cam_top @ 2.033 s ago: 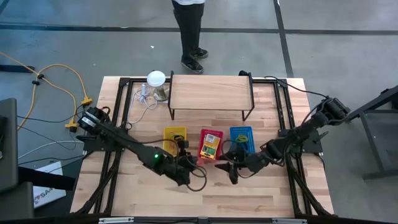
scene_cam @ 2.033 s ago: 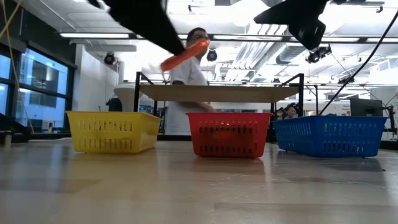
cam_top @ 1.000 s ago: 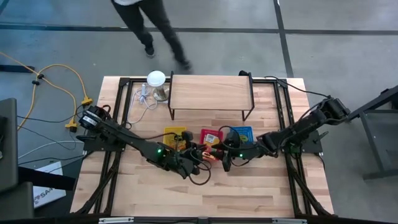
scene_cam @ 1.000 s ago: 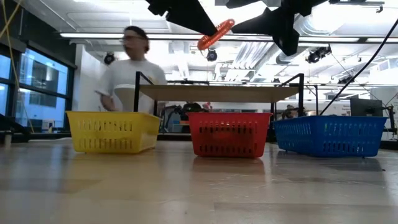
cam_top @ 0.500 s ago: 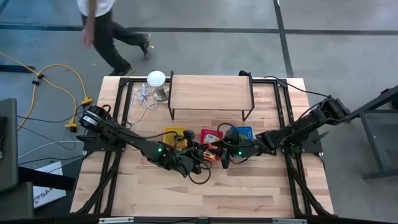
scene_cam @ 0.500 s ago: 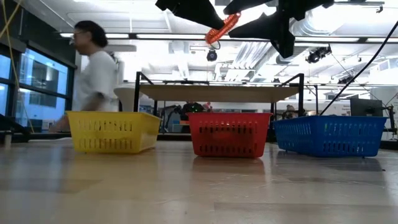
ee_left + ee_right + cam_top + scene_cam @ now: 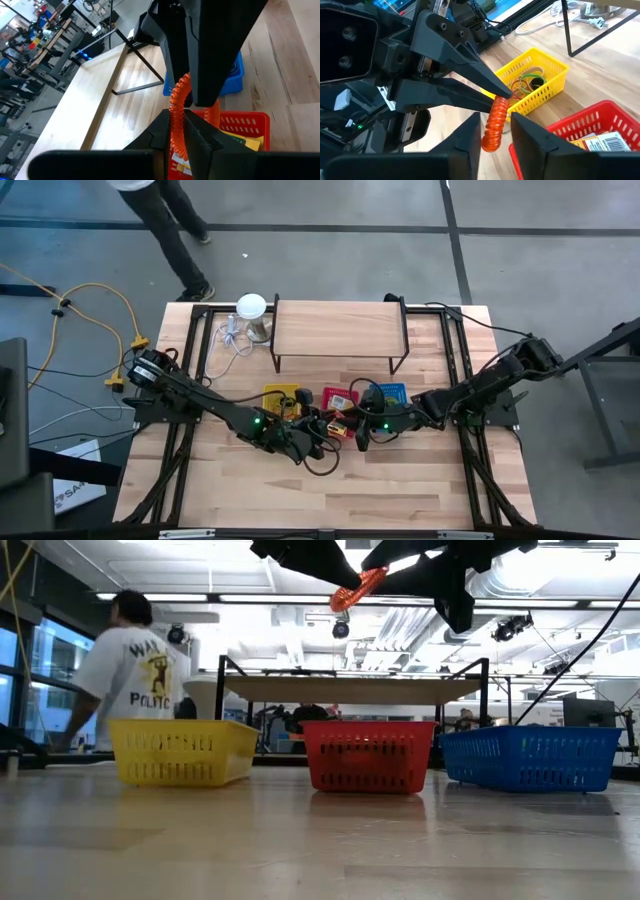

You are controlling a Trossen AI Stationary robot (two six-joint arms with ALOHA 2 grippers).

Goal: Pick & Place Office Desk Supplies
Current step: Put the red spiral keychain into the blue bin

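Observation:
An orange coiled ring (image 7: 358, 585) hangs in the air above the red basket (image 7: 368, 755). My left gripper (image 7: 176, 116) is shut on it. My right gripper (image 7: 496, 122) is open and faces the left one, with a finger on either side of the coil's free end (image 7: 492, 135). From above the two grippers meet at the coil (image 7: 340, 430), over the red basket's near rim. Rubber bands (image 7: 527, 82) lie in the yellow basket (image 7: 281, 395). A yellow-and-green card box (image 7: 605, 142) lies in the red basket. My left gripper pinches the orange coil near one end (image 7: 501, 102) between its two fingertips, coming level from the table's left. The coil is lifted clear, and its free end slants away from the fingers. My right gripper: I cannot tell whether its fingers touch the coil.
Yellow, red and blue baskets (image 7: 390, 393) stand in a row at mid-table. Behind them is a low wooden shelf on black legs (image 7: 338, 328). A white round-topped object with a cable (image 7: 251, 306) sits at the far left. A person (image 7: 130, 660) walks beyond the far edge.
My left gripper carried the coil a little up and toward the table's right, over the red basket. My right gripper moved left toward it until its fingers came to either side of the coil. The person behind the table walked away to the left.

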